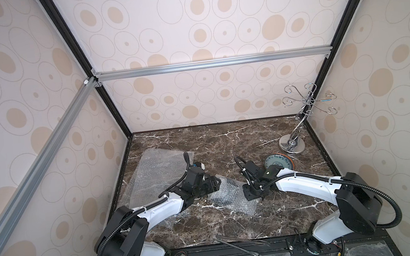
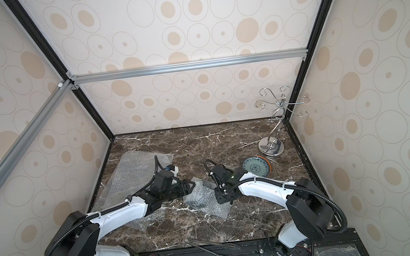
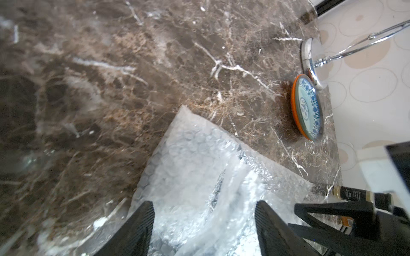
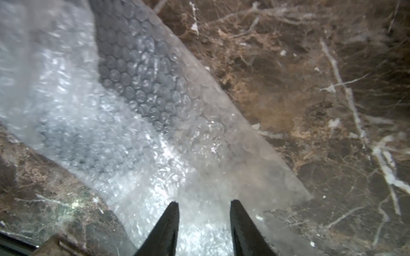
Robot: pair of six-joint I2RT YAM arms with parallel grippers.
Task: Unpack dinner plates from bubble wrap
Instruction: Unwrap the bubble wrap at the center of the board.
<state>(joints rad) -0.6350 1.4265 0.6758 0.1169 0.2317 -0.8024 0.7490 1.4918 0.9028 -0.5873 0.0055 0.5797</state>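
A bundle of bubble wrap (image 1: 226,194) lies mid-table, and a dark plate (image 4: 133,77) shows through its folds. My left gripper (image 3: 205,202) hangs open just above the bundle's left side with its fingers wide apart, and nothing is pinched. My right gripper (image 4: 205,201) points down at the bundle's right edge. Its fingers stand a moderate gap apart with wrap filling the gap, and I cannot tell whether they press on it. At the right a pale patterned plate (image 1: 277,163) rests on an orange plate (image 3: 294,104), both bare.
A flat bubble wrap sheet (image 1: 156,173) lies at the back left, and another sheet (image 1: 180,219) lies under my left arm. A chrome wire stand (image 1: 292,145) stands at the back right beside the plates. Thin dark tongs (image 1: 238,245) lie at the front edge. Walls close in three sides.
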